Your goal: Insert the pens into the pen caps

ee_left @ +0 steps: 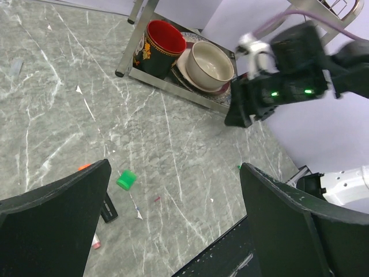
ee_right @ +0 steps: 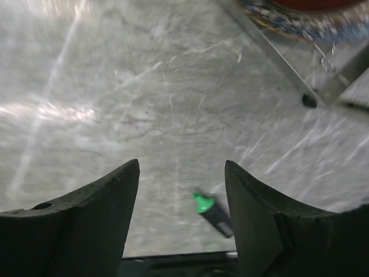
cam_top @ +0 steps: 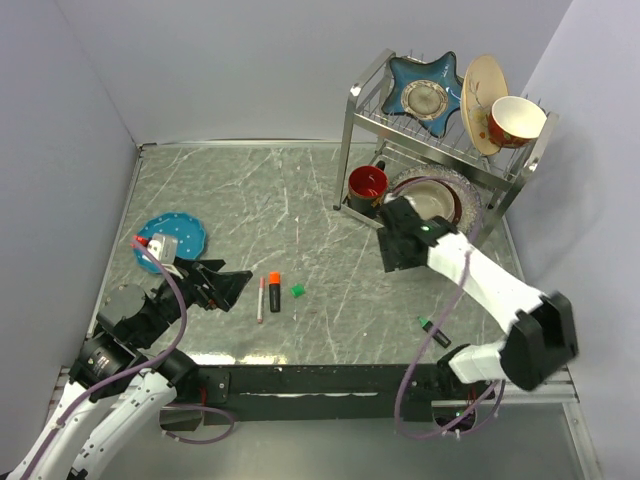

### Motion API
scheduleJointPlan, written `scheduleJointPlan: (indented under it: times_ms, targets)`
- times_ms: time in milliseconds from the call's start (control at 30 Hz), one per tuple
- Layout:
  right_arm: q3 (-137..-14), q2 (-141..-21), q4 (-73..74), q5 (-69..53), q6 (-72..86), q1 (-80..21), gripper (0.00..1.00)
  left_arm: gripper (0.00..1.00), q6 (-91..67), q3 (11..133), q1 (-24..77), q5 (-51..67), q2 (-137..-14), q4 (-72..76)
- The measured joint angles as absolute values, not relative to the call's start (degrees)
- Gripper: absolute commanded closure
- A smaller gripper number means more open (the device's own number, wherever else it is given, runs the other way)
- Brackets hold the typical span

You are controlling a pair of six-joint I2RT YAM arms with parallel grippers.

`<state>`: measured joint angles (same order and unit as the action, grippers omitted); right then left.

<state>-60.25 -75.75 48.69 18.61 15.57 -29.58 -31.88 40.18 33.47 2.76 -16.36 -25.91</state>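
We see dish rack [cam_top: 352, 140] at far right. Top shelf holds blue star dish [cam_top: 424, 88], beige plate [cam_top: 480, 95] and red-white bowl [cam_top: 515, 120]. Bottom shelf holds red mug [cam_top: 367, 185] and cream bowl [ee_left: 210, 65] on patterned plate [cam_top: 470, 200].

Left gripper [ee_left: 176, 167]: jaws wide apart, nothing between. Right gripper [ee_right: 181, 167]: jaws parted, nothing between.

Orange-tipped marker [cam_top: 274, 292], thin white pen [cam_top: 261, 298] and green cap [cam_top: 297, 290] lie close together mid-table. Green-tipped marker [cam_top: 433, 331] lies near front edge.

Table centre: stubby black orange-tipped marker [cam_top: 274, 292] lies just right of thin white pen [cam_top: 261, 298], with small green plastic cap [cam_top: 297, 290] just right of it.
Near right: stubby black green-tipped marker [cam_top: 434, 331], well apart.
Left: round blue plate [cam_top: 188, 226].
Rear right: metal dish rack [cam_top: 349, 150], with red mug [cam_top: 367, 185] on its lower shelf, left of cream bowl [ee_left: 210, 66].
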Motion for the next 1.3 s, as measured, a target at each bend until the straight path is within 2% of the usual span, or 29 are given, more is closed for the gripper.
scheduleJointPlan:
  times_ms: [167,233,567,867,1200,1300]
  targets:
    - [-61.4,-87.5,53.3,16.8,2.9,-30.3,0.43,0.01,-31.9,40.2,33.5,2.8,-16.4,-25.9]
    - [-58.5,-89.5,54.3,14.3,-1.7,-30.3,0.42,0.01,-31.8,40.2,33.5,2.8,-16.6,-25.9]
    - [-46.5,-80.4,56.9,6.1,-16.4,-29.9,0.38,0.01,-31.1,40.2,33.5,3.2,-19.4,-25.9]
    - [-43.4,-80.5,54.9,4.7,-22.9,-24.7,0.39,0.01,-31.0,40.2,33.5,3.2,-20.5,-25.9]
    - [-43.6,-88.6,53.2,2.0,-25.3,-22.9,0.44,0.01,-31.0,40.2,33.5,2.3,-21.2,-25.9]
    - [-43.8,-89.0,53.4,1.9,-25.4,-22.6,0.54,0.01,-31.0,40.2,33.5,1.8,-21.2,-25.9]
